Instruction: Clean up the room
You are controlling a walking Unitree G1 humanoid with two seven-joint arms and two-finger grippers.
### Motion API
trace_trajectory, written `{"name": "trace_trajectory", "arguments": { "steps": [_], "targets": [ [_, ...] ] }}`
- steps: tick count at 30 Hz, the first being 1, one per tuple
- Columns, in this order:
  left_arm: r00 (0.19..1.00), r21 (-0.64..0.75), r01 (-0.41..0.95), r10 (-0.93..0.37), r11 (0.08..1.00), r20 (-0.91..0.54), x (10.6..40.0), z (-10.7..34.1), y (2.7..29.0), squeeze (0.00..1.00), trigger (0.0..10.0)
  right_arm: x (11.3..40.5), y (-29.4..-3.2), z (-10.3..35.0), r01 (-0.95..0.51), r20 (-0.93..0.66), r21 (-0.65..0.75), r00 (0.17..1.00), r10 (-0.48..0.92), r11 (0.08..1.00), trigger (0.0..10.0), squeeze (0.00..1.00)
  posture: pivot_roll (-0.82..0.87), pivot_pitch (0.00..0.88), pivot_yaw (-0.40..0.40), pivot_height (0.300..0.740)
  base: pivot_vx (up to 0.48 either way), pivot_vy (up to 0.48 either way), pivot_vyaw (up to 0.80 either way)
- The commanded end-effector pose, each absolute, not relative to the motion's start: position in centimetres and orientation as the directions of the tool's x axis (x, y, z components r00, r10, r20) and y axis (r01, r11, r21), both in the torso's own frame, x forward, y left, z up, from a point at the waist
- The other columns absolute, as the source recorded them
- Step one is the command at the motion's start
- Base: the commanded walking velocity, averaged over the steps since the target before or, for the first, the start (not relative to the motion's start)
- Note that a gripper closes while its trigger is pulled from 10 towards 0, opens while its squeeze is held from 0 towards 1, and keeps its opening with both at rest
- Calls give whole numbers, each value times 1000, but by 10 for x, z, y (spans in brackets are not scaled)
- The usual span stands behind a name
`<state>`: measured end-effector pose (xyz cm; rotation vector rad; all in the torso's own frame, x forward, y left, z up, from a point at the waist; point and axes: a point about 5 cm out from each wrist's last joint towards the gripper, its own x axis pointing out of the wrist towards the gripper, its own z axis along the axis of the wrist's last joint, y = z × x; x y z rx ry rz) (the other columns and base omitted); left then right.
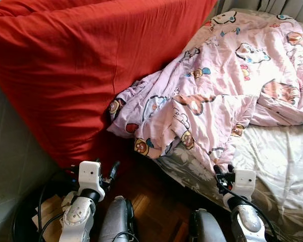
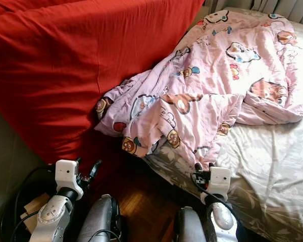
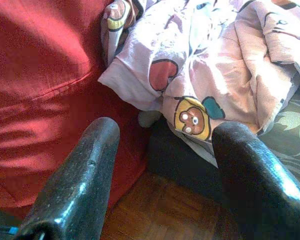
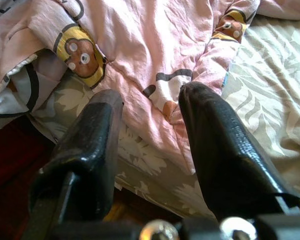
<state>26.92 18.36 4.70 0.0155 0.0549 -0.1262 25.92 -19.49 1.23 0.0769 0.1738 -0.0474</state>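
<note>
Now | L tool (image 3: 162, 155) released nr red cover (image 1: 65, 65) | R tool (image 4: 150, 120) released over pink quilt (image 1: 217, 91)

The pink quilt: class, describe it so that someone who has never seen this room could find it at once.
Start at the bed with its pale leaf-print sheet, beside a big red cover. The pink quilt lies crumpled across the bed, one corner hanging off near the red cover. It alone carries cartoon bears.
</note>
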Motion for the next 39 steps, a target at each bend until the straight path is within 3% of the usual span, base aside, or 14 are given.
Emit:
{"name": "trace_trajectory", "arguments": {
  "steps": [1, 10, 39],
  "targets": [
    [989, 8, 118, -117, 993, -90, 265, 41, 187, 0, 10000, 255, -193, 6, 57, -198, 82, 979, -40, 995, 10000, 0, 15, 205, 25, 611, 0, 0, 0],
    [988, 3, 122, -122, 992, -90, 265, 41, 186, 0, 10000, 256, -190, 7, 44, -197, 88, 980, -26, 995, 10000, 0, 14, 211, 25, 611, 0, 0, 0],
    [987, -4, 130, -130, 991, -97, 267, 41, 183, 0, 10000, 259, -185, 5, 66, -209, 139, 977, -36, 988, 10000, 0, 13, 228, 32, 611, 281, 0, 0]
  ]
}}
